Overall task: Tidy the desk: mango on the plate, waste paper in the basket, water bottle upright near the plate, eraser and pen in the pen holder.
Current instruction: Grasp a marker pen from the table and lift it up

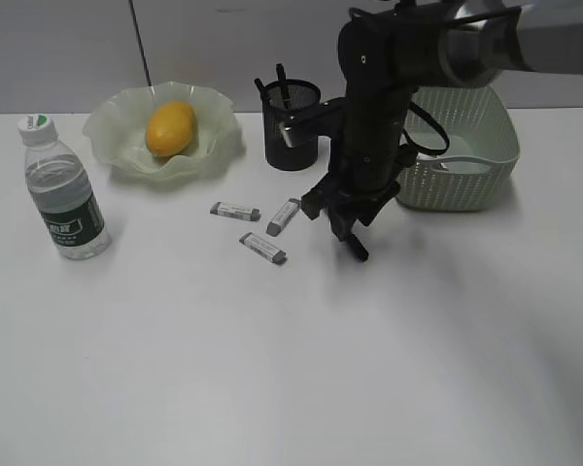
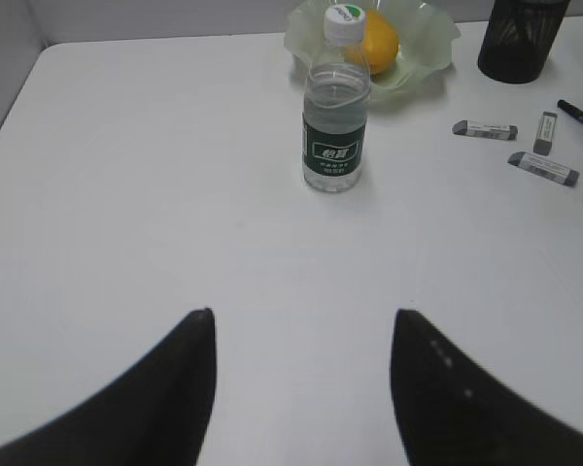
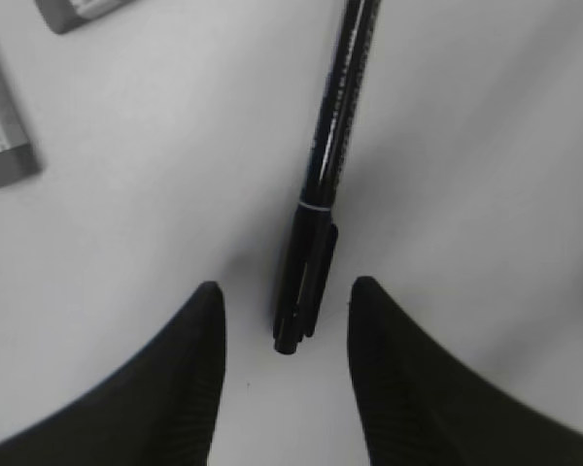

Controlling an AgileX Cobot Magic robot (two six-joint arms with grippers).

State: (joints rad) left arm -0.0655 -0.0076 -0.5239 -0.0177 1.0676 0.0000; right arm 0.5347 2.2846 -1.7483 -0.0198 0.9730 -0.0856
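A black pen [image 3: 330, 165] lies on the white desk [image 1: 272, 369]. My right gripper [image 3: 284, 289] is open and low over it, with the pen's cap end between the jaws; in the exterior view the gripper [image 1: 345, 218] hangs just above the pen [image 1: 358, 249]. Three grey erasers [image 1: 235, 211] [image 1: 283, 216] [image 1: 262, 248] lie to its left. The mango [image 1: 170, 128] sits in the green plate [image 1: 112, 131]. The water bottle [image 1: 66, 189] stands upright left of the plate. The pen holder [image 1: 291, 126] holds pens. My left gripper [image 2: 301, 316] is open and empty over bare desk. No waste paper shows clearly.
The green basket [image 1: 466, 146] stands at the back right, behind my right arm, with something pale inside. The left wrist view shows the bottle [image 2: 335, 116], the plate [image 2: 428, 49], the pen holder [image 2: 520, 39] and the erasers [image 2: 484, 129] far ahead.
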